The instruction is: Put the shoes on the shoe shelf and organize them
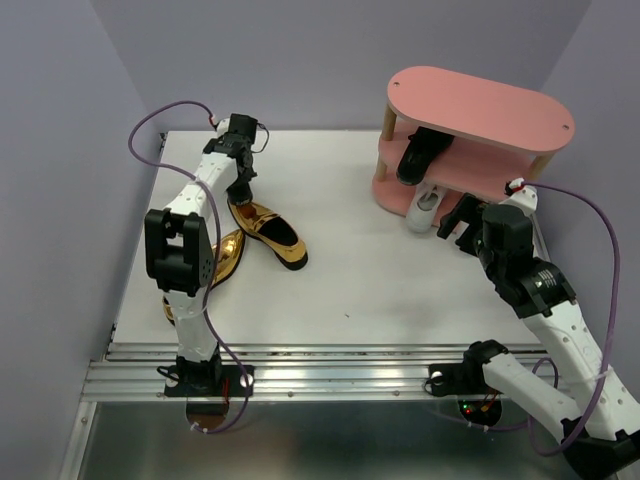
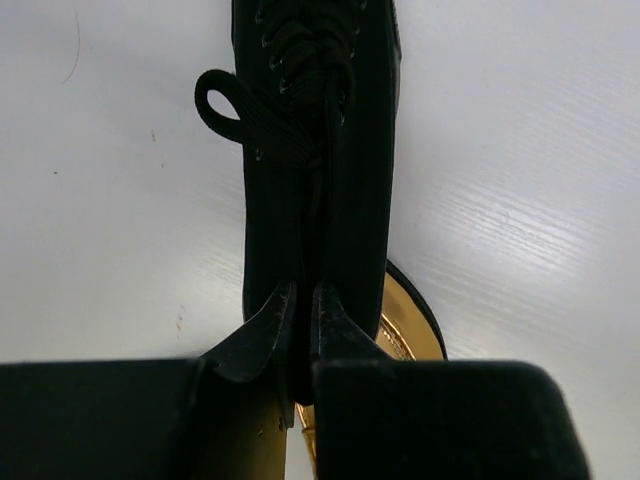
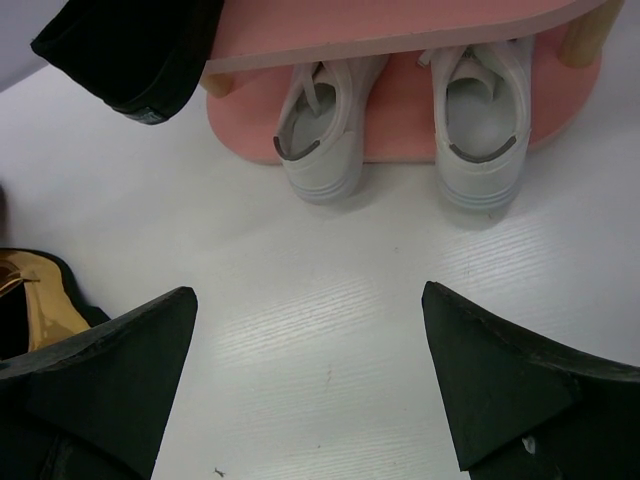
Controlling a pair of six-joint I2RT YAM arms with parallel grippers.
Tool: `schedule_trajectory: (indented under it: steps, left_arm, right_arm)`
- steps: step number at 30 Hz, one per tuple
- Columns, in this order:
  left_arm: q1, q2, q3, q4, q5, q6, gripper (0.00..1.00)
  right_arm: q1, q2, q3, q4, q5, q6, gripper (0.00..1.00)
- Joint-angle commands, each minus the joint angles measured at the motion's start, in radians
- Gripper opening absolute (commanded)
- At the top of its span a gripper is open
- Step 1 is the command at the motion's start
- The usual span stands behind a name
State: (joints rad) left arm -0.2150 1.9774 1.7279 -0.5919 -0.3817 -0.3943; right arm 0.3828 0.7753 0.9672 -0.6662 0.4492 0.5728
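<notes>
The black lace-up shoe (image 2: 320, 150) is matte and dark all over, with a narrow body, a row of eyelets and one lace loop falling to its left side. In the left wrist view its long axis runs straight away from the camera, heel end nearest and toe end cut off by the top edge. The left fingers (image 2: 270, 320) are pinched together on its heel collar. This is at the far left of the table (image 1: 380, 280); whether the sole touches the surface I cannot tell.

Just beneath its heel end shows a shiny gold loafer (image 1: 268, 232), lying diagonally from far left to near right. A second gold loafer (image 1: 225, 262) lies beside it, partly behind the left arm.

Across the table, the pink shoe shelf (image 1: 480, 105) stands at the far right. A second black shoe (image 3: 130, 50) sits on the middle board and overhangs its edge. Two white sneakers (image 3: 318, 150) stand side by side on the bottom board, heels out over the rim toward the right wrist camera and toes under the board above. The right fingers (image 3: 120, 370) are spread wide apart, holding nothing, just in front of the sneakers.
</notes>
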Motion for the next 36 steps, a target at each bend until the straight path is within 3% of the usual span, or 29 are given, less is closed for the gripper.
schedule_trajectory:
  steps: [1,6,12,20,28,30,31,36]
  left_arm:
    - [-0.032,-0.196,0.024,0.052,0.003,0.015,0.0]
    - [-0.102,-0.242,0.116,0.011,-0.002,0.023,0.0]
    - [-0.292,-0.276,0.125,-0.009,-0.033,-0.014,0.0]
    - [-0.53,-0.305,-0.121,0.113,-0.009,-0.238,0.0]
    - [-0.725,-0.253,-0.255,0.129,0.052,-0.417,0.0]
    - [-0.768,-0.255,-0.3,0.159,0.124,-0.413,0.08]
    - [-0.78,-0.255,-0.321,0.164,0.148,-0.402,0.24]
    - [-0.822,-0.31,-0.384,0.201,0.225,-0.367,0.52]
  right_arm:
    - [0.004,-0.011,0.024,0.043,0.017,0.002,1.0]
    - [0.004,0.004,0.018,0.062,0.0,0.006,1.0]
    - [0.004,0.004,0.016,0.065,0.006,-0.002,1.0]
    - [0.004,0.001,0.008,0.066,0.008,-0.004,1.0]
    - [0.004,0.028,0.025,0.047,-0.018,-0.036,1.0]
    - [0.004,0.041,0.033,0.031,-0.017,-0.044,1.0]
    - [0.004,0.047,0.031,0.028,-0.026,-0.054,1.0]
    - [0.004,0.088,0.007,0.063,-0.182,-0.116,1.0]
